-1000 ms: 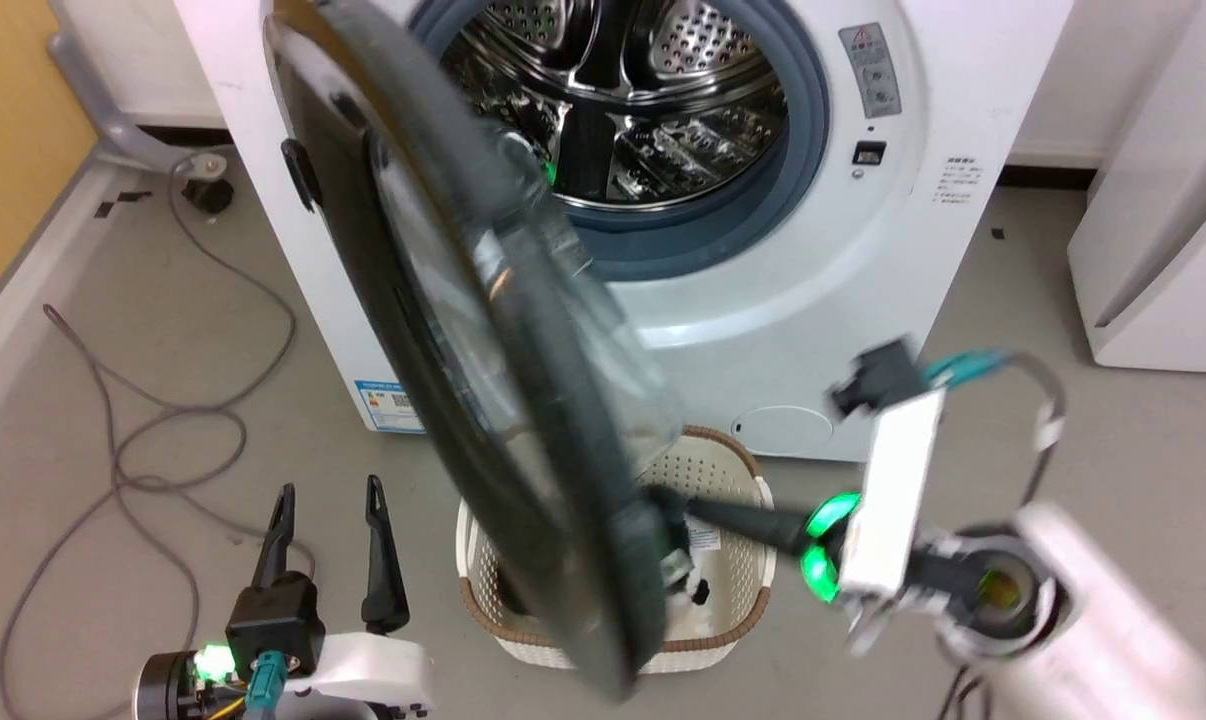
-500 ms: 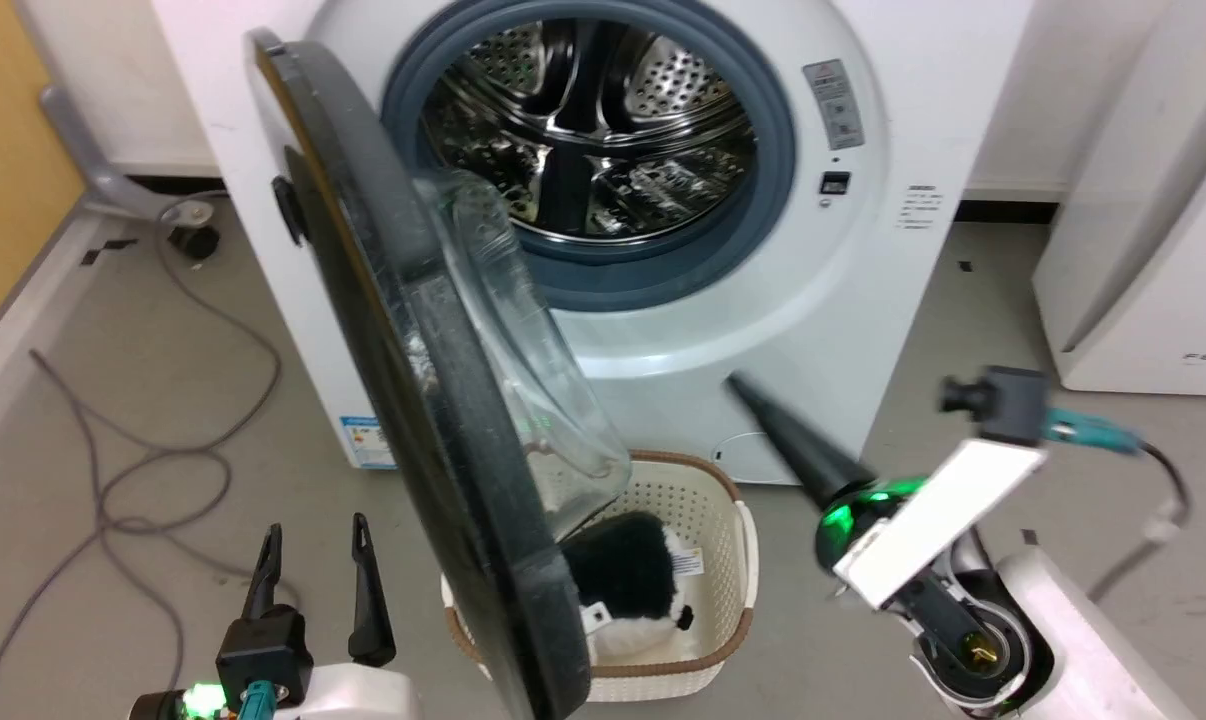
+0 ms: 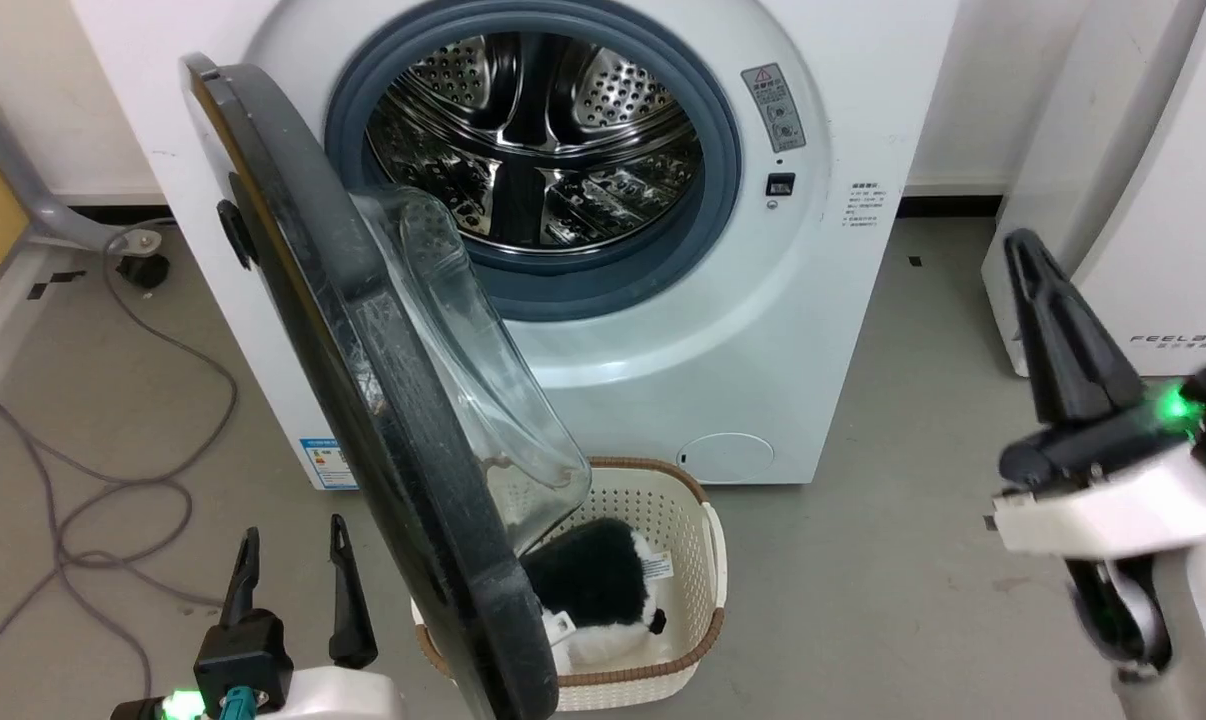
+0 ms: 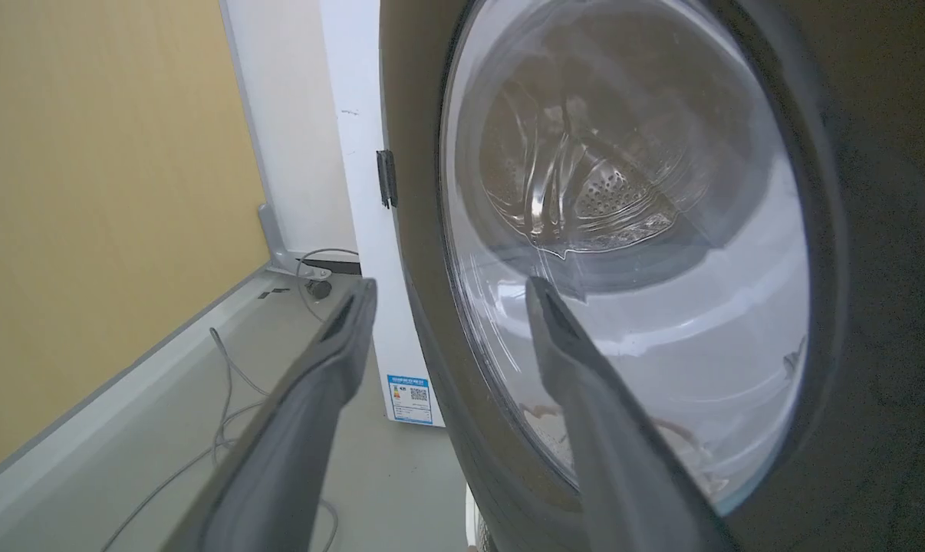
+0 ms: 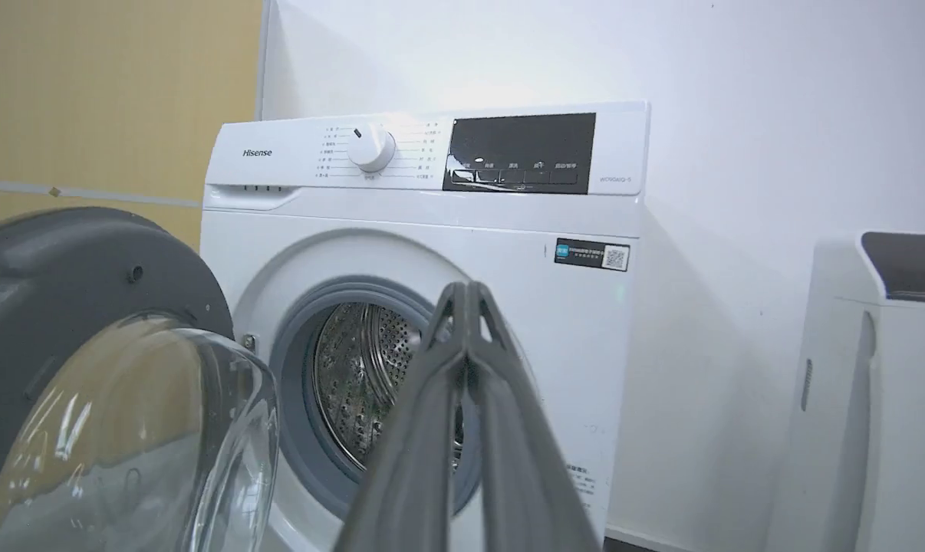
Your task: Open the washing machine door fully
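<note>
Hanging part-open at the left of the washing machine (image 3: 763,350), washing machine door (image 3: 383,400) sits over the laundry basket (image 3: 698,520); left claw (image 3: 294,528) spread wide, empty, beside it; right claw (image 3: 1028,265) pinched closed, well apart.

- washing machine door (image 3: 383,400): glossy black plastic around clear, smooth glass.
- drum (image 3: 533,150): polished, perforated steel.
- gasket (image 3: 603,290): matt grey rubber.
- basket (image 3: 698,520): pale perforated plastic.
- My left gripper (image 3: 295,540): matt dark plastic.

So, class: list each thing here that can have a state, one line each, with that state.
Door: partly open, unheld.
Drum: empty as far as visible.
Basket: holds a plush toy.
Left gripper: open, empty.
Right gripper: shut, empty.
</note>
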